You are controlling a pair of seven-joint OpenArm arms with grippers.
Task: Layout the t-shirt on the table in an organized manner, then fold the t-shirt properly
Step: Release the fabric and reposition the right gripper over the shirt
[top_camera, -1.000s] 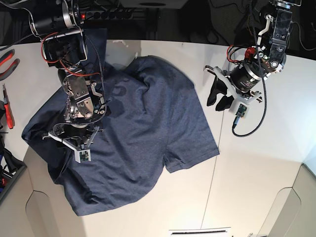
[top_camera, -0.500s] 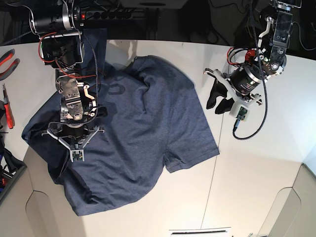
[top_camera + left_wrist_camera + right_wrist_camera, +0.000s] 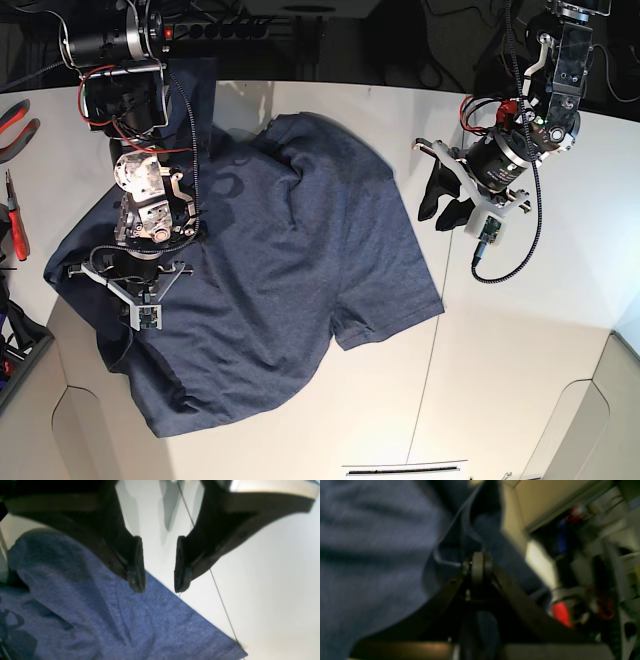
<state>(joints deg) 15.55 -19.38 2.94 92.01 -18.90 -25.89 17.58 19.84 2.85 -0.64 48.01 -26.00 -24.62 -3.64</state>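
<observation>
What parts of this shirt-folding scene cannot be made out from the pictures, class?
- Base view: the right gripper tips, hidden by its own arm.
- Right wrist view: blurred; whether cloth of the t-shirt sits between the shut pads.
- All views: the t-shirt's lettering, facing down or folded under.

A large heathered navy-blue cloth t-shirt is lying rumpled across the left and middle of the wide smooth white table in the base view. The right pincer is sitting over its left part; the left pincer is hanging just beside its right edge.
</observation>
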